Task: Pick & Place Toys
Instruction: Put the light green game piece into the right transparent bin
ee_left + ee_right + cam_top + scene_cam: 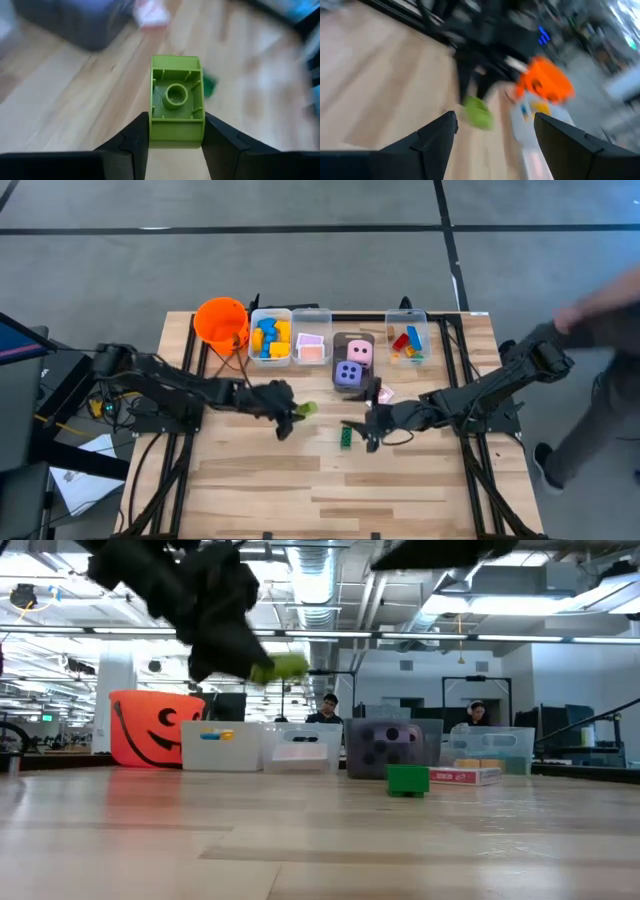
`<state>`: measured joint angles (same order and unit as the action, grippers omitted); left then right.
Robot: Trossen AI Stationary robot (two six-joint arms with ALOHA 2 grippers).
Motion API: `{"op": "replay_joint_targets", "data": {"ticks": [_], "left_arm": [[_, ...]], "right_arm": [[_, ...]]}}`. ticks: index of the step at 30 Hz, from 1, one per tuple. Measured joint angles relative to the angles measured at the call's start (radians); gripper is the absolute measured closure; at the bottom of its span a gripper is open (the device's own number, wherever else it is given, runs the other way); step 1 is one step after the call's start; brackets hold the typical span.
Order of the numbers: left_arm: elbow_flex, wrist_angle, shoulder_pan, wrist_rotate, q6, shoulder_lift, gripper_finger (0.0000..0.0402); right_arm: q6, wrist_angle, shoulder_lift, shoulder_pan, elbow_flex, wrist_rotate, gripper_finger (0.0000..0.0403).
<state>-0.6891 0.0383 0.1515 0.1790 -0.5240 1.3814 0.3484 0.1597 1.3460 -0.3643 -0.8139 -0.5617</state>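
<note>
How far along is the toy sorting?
Mostly done: blocks, cards and both dice already sit in the bins at the table's far edge. In hand: the left gripper holds a light green block, lifted off the table. Left: a dark green block by the open right gripper and a card beside the bins.

Cameras: overhead, angled down on table (300, 480); table-level, facing room; two wrist-mounted, close. Overhead and table-level share orange bucket (221, 322).

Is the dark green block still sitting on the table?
Yes, the dark green block sits flat on the table in the low view, while the left gripper holds a different, light green block up in the air.
</note>
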Motion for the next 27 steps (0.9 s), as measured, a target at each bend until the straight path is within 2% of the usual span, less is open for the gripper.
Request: {"op": "replay_joint_targets", "data": {"ticks": [7,12,27], "left_arm": [[-0.001,0.161,-0.090,-0.232,-0.016,-0.045,0.0266],[-0.001,0.298,-0.104,-0.302,-0.063,-0.033,0.0266],[-0.003,0.463,-0.098,-0.307,-0.094,-0.022,0.0266]], "right_arm": [[0.245,0.063,0.000,-0.021,0.000,0.135,0.0136],[0.288,0.069,0.000,0.003,0.000,0.140,0.0136],[0.291,0.125,0.000,0.061,0.000,0.146,0.0136]]}}
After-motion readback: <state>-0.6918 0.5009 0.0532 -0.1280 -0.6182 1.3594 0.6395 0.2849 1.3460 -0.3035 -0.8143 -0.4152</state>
